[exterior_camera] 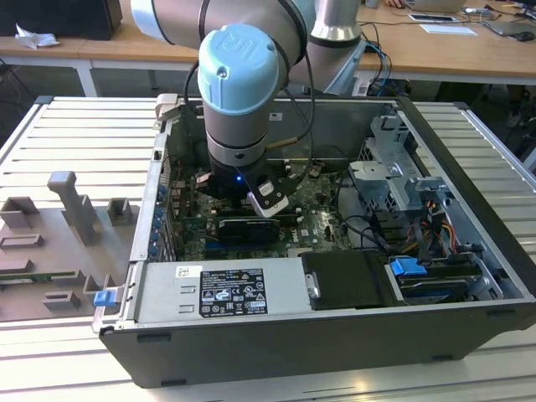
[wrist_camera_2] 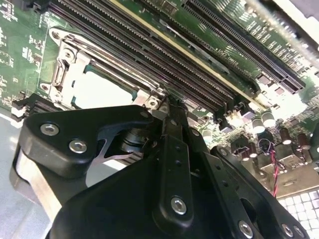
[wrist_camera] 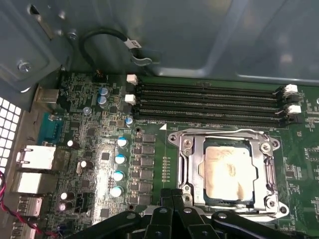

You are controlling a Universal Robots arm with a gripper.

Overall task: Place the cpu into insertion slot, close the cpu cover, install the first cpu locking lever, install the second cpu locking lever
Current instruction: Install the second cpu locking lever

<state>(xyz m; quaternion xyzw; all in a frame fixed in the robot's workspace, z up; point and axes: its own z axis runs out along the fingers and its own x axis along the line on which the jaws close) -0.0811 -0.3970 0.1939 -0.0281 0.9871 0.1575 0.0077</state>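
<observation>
In the first wrist view the cpu [wrist_camera: 227,169], a pale beige square, lies in the insertion slot [wrist_camera: 214,197] on the green motherboard [wrist_camera: 89,99]. The silvery cpu cover [wrist_camera: 192,164] lies flat around it. A thin wire locking lever [wrist_camera: 219,132] runs along the side towards the memory slots. My gripper [wrist_camera: 172,193] is shut, its black fingertips together at the socket's edge. In the second wrist view the gripper [wrist_camera_2: 167,102] tips sit at a corner of the cover [wrist_camera_2: 75,64], beside the cpu [wrist_camera_2: 102,92]. I cannot tell whether they touch a lever.
Long black memory slots [wrist_camera: 209,104] run beside the socket, and capacitors [wrist_camera: 119,159] stand on its other side. In the exterior view the arm [exterior_camera: 239,126] reaches down into the open case [exterior_camera: 469,193], near the power supply [exterior_camera: 218,289], drive cage [exterior_camera: 394,167] and cables [exterior_camera: 427,218].
</observation>
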